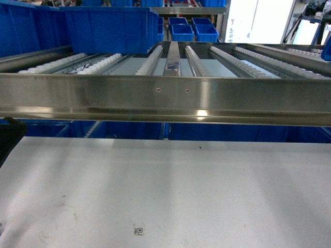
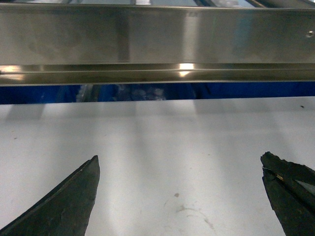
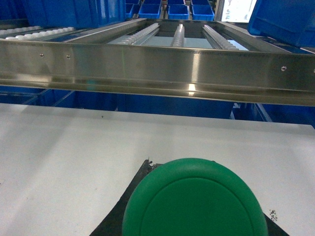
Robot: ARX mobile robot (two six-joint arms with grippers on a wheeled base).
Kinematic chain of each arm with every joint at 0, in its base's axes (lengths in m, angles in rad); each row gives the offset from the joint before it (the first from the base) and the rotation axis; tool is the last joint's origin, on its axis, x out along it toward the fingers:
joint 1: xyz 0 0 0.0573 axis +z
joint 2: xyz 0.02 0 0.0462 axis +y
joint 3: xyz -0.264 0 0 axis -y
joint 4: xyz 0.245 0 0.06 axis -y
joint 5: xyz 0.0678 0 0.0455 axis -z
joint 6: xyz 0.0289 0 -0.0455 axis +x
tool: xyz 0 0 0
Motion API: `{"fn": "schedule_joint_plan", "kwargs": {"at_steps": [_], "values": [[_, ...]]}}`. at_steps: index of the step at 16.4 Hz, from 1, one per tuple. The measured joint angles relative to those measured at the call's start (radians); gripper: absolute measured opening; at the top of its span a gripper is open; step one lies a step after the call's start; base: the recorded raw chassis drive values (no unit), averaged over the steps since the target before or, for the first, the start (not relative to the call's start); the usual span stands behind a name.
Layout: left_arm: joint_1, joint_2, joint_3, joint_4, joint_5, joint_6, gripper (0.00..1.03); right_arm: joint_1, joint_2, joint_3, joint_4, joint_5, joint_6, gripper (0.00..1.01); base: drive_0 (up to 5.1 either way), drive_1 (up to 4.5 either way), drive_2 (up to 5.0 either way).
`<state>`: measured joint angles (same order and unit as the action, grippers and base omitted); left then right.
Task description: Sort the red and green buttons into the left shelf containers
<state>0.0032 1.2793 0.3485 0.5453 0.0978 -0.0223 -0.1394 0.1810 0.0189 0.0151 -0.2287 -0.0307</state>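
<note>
A green button fills the bottom of the right wrist view, its round cap facing the camera. My right gripper is shut on it, with dark fingers showing on either side, low over the white table. My left gripper is open and holds nothing, its two dark fingertips wide apart above the bare table top. No red button shows in any view. Two large blue containers stand on the roller shelf at the upper left of the head view. In that view only a dark part of my left arm shows.
A steel shelf rail runs across in front of me, above the far edge of the white table. Roller tracks lie behind it. Small blue bins stand far back, and more blue bins sit under the shelf.
</note>
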Motion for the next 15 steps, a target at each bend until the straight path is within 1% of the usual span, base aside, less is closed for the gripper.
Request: {"fn": "schedule_joint_plan", "kwargs": {"at_steps": [3,5,6,9,13,14,15], "values": [[-0.015,0.015,-0.023,-0.029,-0.127,-0.001,0.98,0.000,0.000,0.000,0.000,0.000,0.000,0.26,0.0,0.00,0.0],[-0.015,0.072,-0.022,-0.034,-0.168,-0.002,0.98,0.000,0.000,0.000,0.000,0.000,0.000,0.26,0.0,0.00,0.0],[-0.004,0.108,-0.021,-0.028,-0.183,0.000,0.98,0.000,0.000,0.000,0.000,0.000,0.000,0.26,0.0,0.00,0.0],[0.051,0.234,-0.004,-0.013,-0.153,0.005,0.98,0.000,0.000,0.000,0.000,0.000,0.000,0.26,0.0,0.00,0.0],[0.092,0.372,0.050,-0.005,-0.081,0.012,0.98,0.000,0.000,0.000,0.000,0.000,0.000,0.26,0.0,0.00,0.0],[0.094,0.405,0.064,-0.013,-0.075,0.013,0.98,0.000,0.000,0.000,0.000,0.000,0.000,0.26,0.0,0.00,0.0],[0.095,0.431,0.065,-0.003,-0.091,0.017,0.98,0.000,0.000,0.000,0.000,0.000,0.000,0.26,0.0,0.00,0.0]]}}
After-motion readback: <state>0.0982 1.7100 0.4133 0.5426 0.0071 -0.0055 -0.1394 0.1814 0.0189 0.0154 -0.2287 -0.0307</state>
